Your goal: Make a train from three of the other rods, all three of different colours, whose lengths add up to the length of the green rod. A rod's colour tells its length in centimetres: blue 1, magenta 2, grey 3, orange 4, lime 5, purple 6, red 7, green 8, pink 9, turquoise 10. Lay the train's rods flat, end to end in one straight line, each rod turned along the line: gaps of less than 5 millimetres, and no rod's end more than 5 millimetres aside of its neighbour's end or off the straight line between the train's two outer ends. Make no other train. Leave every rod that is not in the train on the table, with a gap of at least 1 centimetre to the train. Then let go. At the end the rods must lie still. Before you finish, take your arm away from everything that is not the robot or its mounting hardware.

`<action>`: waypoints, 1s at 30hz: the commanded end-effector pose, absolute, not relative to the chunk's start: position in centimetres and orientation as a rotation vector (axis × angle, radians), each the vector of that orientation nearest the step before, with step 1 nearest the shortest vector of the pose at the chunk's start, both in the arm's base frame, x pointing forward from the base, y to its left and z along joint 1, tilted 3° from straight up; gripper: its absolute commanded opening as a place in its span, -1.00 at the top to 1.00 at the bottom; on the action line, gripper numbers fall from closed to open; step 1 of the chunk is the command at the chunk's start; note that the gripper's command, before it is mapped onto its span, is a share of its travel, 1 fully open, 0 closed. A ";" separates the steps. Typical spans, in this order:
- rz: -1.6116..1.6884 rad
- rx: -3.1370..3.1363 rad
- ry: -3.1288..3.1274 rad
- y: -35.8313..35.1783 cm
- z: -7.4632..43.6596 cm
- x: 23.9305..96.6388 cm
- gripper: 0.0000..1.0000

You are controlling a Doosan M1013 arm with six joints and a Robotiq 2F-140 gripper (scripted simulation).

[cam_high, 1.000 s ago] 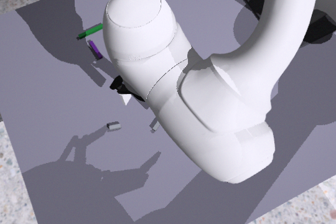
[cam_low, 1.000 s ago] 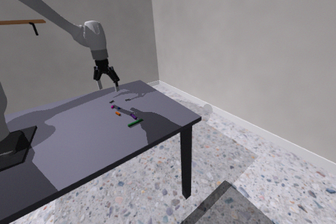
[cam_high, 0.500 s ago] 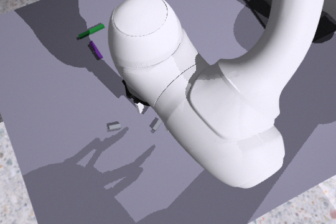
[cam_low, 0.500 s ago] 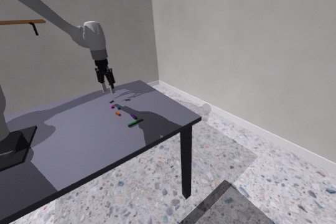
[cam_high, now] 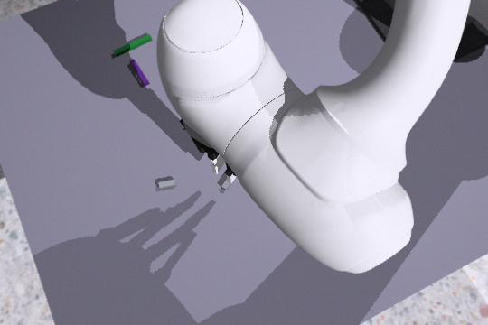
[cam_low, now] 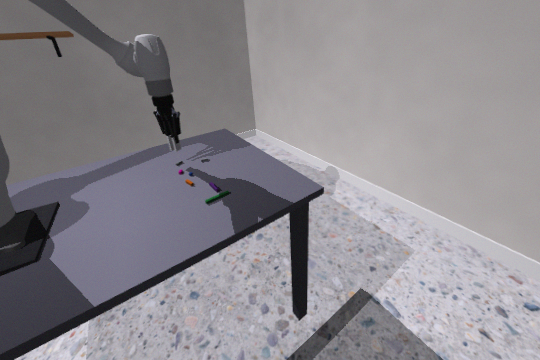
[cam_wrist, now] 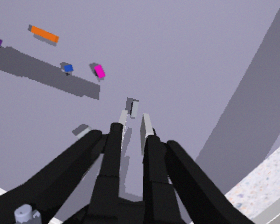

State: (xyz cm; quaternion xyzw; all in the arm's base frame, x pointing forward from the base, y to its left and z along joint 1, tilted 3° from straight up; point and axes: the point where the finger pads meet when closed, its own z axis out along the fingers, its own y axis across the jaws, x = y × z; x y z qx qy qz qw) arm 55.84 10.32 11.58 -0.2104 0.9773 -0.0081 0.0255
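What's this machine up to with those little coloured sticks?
A white robot arm hangs over a table scattered with small rods. Its tool is nearly shut, holds nothing, and points toward a short grey rod. The green rod, purple rod, orange rod, blue rod and magenta rod lie apart; no line is built yet.
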 end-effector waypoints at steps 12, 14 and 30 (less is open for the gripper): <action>-0.025 -0.650 3.021 10.3 11.6 55.8 0.71; -0.025 -0.650 3.021 10.3 11.6 55.8 0.71; -0.025 -0.650 3.021 10.3 10.7 55.9 0.71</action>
